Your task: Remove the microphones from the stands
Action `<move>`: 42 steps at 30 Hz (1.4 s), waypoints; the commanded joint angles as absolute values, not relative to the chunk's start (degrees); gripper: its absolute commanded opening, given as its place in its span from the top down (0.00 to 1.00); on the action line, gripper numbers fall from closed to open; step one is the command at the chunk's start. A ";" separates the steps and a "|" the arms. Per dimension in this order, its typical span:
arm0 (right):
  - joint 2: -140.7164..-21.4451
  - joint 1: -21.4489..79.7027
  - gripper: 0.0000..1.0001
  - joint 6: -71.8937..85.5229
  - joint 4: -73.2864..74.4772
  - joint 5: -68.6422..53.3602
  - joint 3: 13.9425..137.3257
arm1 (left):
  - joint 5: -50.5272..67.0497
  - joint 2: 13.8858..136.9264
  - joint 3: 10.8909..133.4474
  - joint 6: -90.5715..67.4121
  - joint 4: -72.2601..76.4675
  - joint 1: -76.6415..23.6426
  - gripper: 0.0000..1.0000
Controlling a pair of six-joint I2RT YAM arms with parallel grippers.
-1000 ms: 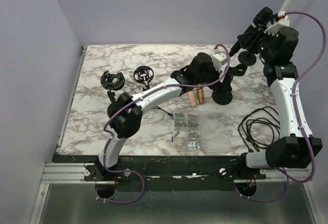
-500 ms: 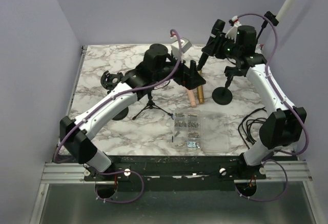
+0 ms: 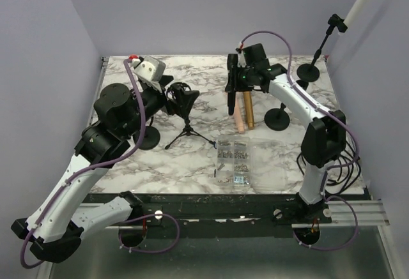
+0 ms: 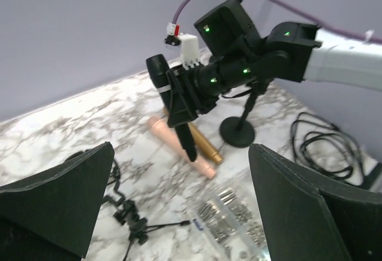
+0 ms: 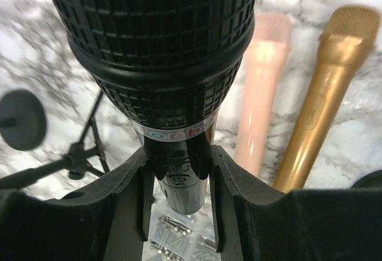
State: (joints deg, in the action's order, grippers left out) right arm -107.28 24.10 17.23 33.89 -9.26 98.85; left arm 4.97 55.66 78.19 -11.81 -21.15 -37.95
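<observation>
Two arms, same build: left arm [image 3: 70, 186], right arm [image 3: 295, 97]. White shell links, bulky black joint housings. Each carries a purple cable [image 3: 263, 34]. Small green lights [image 4: 243, 70] dot the right wrist housings, beside a white connector block [image 4: 190, 47] with a red tab. On the left gripper [image 4: 180, 153], fingers [image 4: 59, 201] are broad matte-black wedges. The right gripper [image 5: 177, 153] is black too.

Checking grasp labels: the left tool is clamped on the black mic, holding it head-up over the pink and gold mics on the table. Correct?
Wrong arm. The right tool is clamped on the black mic, holding it head-up over the pink mic and gold mic on the table; the right wrist view shows it. The left tool is open and empty.
</observation>
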 commanded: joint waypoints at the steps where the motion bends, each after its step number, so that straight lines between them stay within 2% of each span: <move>1: -110.95 27.12 0.99 14.24 40.53 -1.29 103.05 | -4.97 55.05 70.53 -6.08 -19.94 -38.12 0.02; 14: -125.15 29.97 0.96 12.34 47.93 5.77 113.62 | -12.55 53.04 65.83 -1.87 -15.30 -41.71 0.02; 24: -124.57 31.33 0.94 14.40 44.13 1.71 106.97 | -13.09 53.17 65.30 -1.55 -14.78 -42.66 0.02; 29: -124.32 31.34 0.89 16.40 41.47 2.34 103.63 | -13.40 53.26 65.37 -1.24 -14.99 -43.39 0.02; 42: -127.02 31.29 0.75 20.00 41.06 5.26 104.37 | -14.43 54.00 65.30 -0.26 -15.22 -44.73 0.02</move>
State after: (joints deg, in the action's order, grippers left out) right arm -125.38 31.05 18.61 42.24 3.07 103.98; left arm -12.91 53.65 65.54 -1.08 -15.92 -44.18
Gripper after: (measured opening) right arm 0.429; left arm 0.981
